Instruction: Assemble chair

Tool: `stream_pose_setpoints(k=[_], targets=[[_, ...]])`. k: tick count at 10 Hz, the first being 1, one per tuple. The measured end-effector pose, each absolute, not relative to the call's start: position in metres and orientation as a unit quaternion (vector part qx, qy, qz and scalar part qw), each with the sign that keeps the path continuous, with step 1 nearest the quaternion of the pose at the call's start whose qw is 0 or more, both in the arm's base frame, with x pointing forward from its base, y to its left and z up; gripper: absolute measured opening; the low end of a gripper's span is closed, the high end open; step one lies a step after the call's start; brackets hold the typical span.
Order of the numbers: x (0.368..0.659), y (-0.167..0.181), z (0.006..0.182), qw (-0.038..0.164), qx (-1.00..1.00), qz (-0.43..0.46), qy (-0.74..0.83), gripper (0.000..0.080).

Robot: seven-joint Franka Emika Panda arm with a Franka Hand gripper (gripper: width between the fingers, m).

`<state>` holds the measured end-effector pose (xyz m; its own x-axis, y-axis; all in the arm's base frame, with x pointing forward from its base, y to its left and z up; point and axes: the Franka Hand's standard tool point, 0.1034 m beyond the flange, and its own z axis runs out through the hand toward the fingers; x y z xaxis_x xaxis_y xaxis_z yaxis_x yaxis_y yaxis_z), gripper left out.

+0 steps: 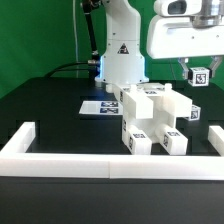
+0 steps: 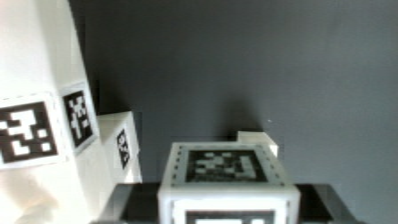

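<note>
The partly built white chair [image 1: 150, 115] stands mid-table, a cluster of blocky pieces with black-and-white tags. Its tagged pieces also show along one edge of the wrist view [image 2: 36, 125]. My gripper [image 1: 199, 70] hangs above and to the exterior view's right of the chair, clear of the table. It is shut on a small white tagged chair piece [image 1: 200, 76]. In the wrist view the gripper [image 2: 226, 208] has that piece [image 2: 226, 165] clamped between its dark fingers [image 2: 128, 205], tag facing the camera. The piece is apart from the chair.
The marker board [image 1: 100, 106] lies flat in front of the white robot base [image 1: 122, 60]. A low white border wall [image 1: 100, 165] runs along the front and both sides. Another small tagged piece [image 1: 195, 113] sits at the chair's right.
</note>
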<state>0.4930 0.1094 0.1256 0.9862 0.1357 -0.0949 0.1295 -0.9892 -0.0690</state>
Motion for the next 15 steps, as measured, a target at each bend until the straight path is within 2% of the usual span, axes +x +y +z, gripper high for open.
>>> stream_pose_setpoints(k=[2,4,7,10,12,15], targets=[[0.511,0.092,0.142,0.033,-0.994,0.047,-0.093,0.0287],[0.523,0.089,0.151,0.031,-0.993,0.045,-0.103,0.0287],[0.521,0.087,0.149,0.031,-0.992,0.047,-0.109,0.0287],[0.519,0.07,0.146,0.031,-0.988,0.039,-0.144,0.0287],[0.516,0.063,0.139,0.03,-0.988,0.034,-0.151,0.0287],[0.516,0.063,0.139,0.03,-0.988,0.034,-0.151,0.0287]])
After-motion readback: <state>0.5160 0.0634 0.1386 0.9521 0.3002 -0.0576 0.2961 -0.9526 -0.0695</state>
